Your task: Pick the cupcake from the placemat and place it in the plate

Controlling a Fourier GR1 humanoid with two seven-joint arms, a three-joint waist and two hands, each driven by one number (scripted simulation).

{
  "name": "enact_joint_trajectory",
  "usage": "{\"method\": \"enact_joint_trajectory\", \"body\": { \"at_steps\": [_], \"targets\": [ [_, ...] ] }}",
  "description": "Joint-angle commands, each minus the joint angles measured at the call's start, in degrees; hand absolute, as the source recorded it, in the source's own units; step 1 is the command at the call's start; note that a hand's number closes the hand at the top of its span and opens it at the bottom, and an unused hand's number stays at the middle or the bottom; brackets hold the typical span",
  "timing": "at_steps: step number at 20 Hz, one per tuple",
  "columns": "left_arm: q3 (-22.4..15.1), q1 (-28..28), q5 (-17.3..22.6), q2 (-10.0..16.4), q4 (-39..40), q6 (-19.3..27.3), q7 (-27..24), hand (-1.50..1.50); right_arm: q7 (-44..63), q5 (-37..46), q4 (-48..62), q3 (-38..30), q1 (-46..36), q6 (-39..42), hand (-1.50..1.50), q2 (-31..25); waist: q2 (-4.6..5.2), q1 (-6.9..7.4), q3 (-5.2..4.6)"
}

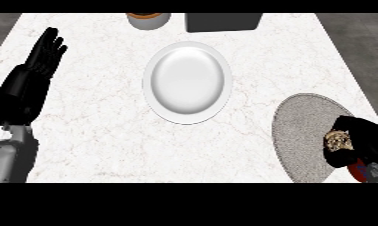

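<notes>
A white plate (187,82) lies in the middle of the marble counter. At the lower right lies a grey round placemat (304,135). On its right part sits the cupcake (339,141), with pale crumbly topping. My right hand (353,145) is curled round the cupcake and hides most of it. My left hand (40,65) rests open at the left edge, fingers pointing up, well away from the plate.
A grey cup with a brown top (148,19) stands at the counter's far edge. Beside it sits a dark grey box (224,22). The counter's right edge runs close to the placemat.
</notes>
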Motion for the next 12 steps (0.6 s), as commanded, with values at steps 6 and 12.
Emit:
{"method": "enact_joint_trajectory", "body": {
  "at_steps": [6,12],
  "targets": [
    [-1.89,2.27,-1.12,-1.91,-2.68,0.69,0.09,0.0,21.1,9.07,-31.77,2.98,19.6,-8.09,1.5,7.93,0.71,0.73,0.99],
    [-0.18,-0.2,0.88,0.17,-2.19,-1.8,1.28,0.0,24.91,13.75,-54.67,11.33,22.34,-4.12,1.5,10.1,1.03,2.47,1.05]
  ]
}}
